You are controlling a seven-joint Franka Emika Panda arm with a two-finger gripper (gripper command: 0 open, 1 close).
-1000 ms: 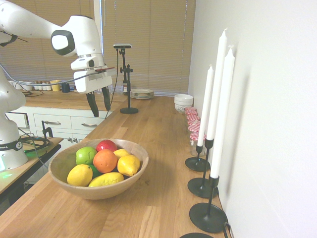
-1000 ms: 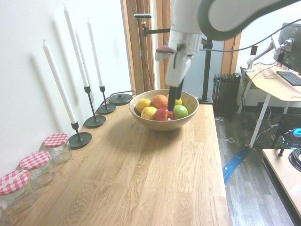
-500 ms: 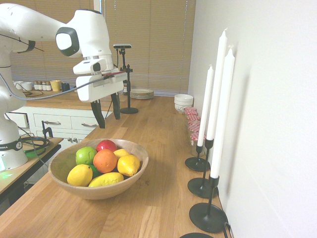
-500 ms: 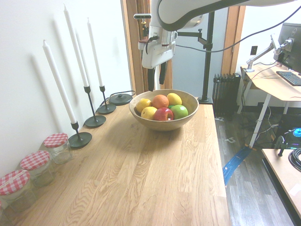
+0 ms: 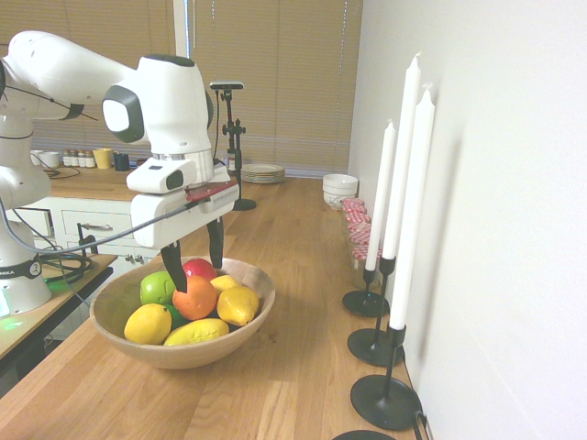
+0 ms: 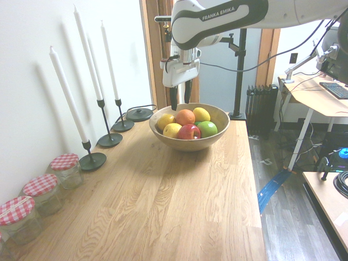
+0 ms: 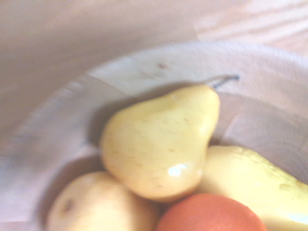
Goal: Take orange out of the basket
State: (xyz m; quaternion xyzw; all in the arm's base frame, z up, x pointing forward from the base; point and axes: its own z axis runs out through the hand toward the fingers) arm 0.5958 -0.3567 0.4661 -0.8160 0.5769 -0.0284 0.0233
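First exterior view: the claw [image 5: 200, 266] hangs over the basket [image 5: 248, 341] left of the frame's middle, its two dark fingers spread wide apart with nothing gripped. One finger overlaps the upper left edge of the orange [image 5: 195, 298] in this picture; whether they touch, I cannot tell. The orange lies in the middle of the fruit in the basket, with a green fruit [image 5: 157, 288] to its upper left and a red apple [image 5: 199, 268] just above. A yellow fruit [image 5: 148, 324] sits to its lower left, a long yellow fruit [image 5: 196, 332] below it, and a yellow pear [image 5: 238, 305] to its right.

The basket stands on the wooden surface [image 5: 303, 238]. Along the right of the frame rise white candles [image 5: 413, 211] in black holders [image 5: 385, 401], near the wall, with jars [image 5: 359, 266] under checked lids beyond them.

In the second exterior view the basket is at upper centre, the claw just above its far side. The wrist view, blurred, shows the pear inside the basket near its wall, the orange partly visible at the bottom edge.
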